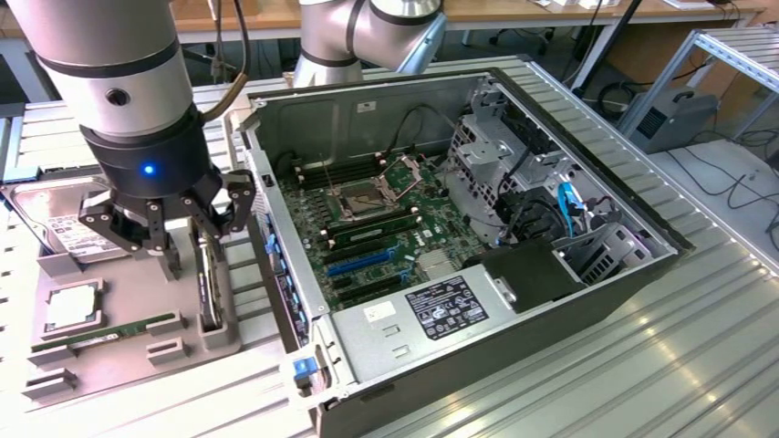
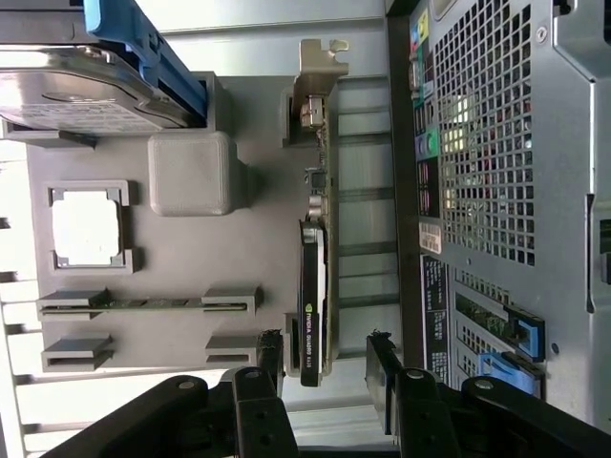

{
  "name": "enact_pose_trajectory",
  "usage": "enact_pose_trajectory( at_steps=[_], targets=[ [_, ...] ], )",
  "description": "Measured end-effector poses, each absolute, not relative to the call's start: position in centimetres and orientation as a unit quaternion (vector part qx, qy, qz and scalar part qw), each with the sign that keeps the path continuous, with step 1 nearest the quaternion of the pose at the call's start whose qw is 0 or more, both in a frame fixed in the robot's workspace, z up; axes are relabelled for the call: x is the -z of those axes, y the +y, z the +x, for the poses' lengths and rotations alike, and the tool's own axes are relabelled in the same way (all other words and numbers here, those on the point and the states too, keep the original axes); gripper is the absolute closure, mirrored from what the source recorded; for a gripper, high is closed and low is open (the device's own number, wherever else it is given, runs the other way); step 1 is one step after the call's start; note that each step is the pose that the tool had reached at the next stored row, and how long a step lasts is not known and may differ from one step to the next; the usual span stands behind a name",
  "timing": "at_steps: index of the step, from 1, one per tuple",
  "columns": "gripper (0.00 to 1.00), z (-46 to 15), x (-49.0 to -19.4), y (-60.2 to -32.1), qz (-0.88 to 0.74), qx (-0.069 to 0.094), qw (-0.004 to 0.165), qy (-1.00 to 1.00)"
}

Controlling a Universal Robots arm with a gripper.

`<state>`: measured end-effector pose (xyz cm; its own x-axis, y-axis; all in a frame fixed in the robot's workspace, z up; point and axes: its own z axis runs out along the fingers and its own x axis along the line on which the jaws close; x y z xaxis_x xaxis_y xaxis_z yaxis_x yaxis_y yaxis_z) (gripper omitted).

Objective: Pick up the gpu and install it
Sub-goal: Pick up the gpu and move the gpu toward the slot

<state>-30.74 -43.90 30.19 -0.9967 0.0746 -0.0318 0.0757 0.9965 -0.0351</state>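
1. Grey holders on the parts tray (image 2: 191, 258) keep the gpu (image 2: 313, 286) standing on its long edge, black cooler facing the tray's middle, silver end bracket (image 2: 317, 67) at the far end from the wrist.
2. The gripper (image 2: 325, 372) hangs over the card's near end with its jaws spread and nothing held. One of the fingers (image 2: 382, 377) stands on the board side and the other on the cooler side.
3. The step in hand looks like the grasp. Done well, I judge, the pads meet the two flat faces squarely, with the card centred between them so that neither finger pushes it sideways in its slots. The cooler-side finger sits closer to the card than the other.
4. Edges: the card's row runs along the tray side nearest the computer case (image 1: 487, 365), whose perforated rear panel (image 2: 477, 143) stands just beside it across a strip of slatted table.
5. Room: above the card the way looks open. On the tray side, a raised block (image 2: 191, 172) and the RAM stick (image 2: 143, 303) lie near, the hard drive (image 1: 55, 233) further off.
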Motion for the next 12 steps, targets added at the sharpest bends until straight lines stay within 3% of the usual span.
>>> enact_pose_trajectory(
  at_steps=[12],
  targets=[
    [0.52, -30.74, -29.93, -43.91, 0.038, 0.021, 0.015, 0.999]
  ],
)
